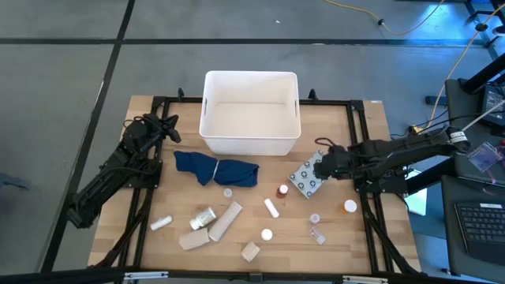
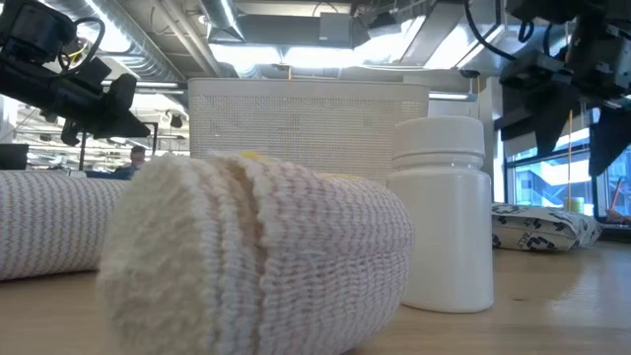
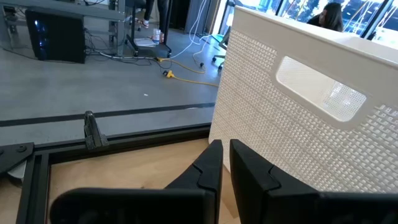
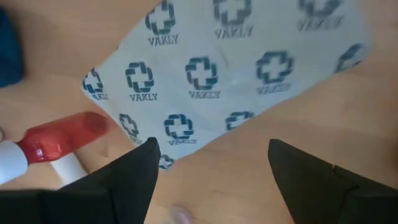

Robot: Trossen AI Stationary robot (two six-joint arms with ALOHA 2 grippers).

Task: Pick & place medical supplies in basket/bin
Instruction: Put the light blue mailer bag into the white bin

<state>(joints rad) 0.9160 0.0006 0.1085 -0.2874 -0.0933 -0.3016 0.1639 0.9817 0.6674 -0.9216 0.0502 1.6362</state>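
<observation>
The right gripper [image 1: 322,167], jaws spread, is hovering over the grey cross-printed packet [image 1: 306,178], lying right of the blue cloth [image 1: 215,169], near the white tub [image 1: 251,113]. The left gripper [image 1: 169,126], jaws pressed together, is waiting left of the tub.

Two dark arms — black wedge-shaped fingers [image 4: 134,180], matte.

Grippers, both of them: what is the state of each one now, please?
Left gripper: shut, holding nothing, beside the white bin.
Right gripper: open, empty, above the grey packet.
</observation>
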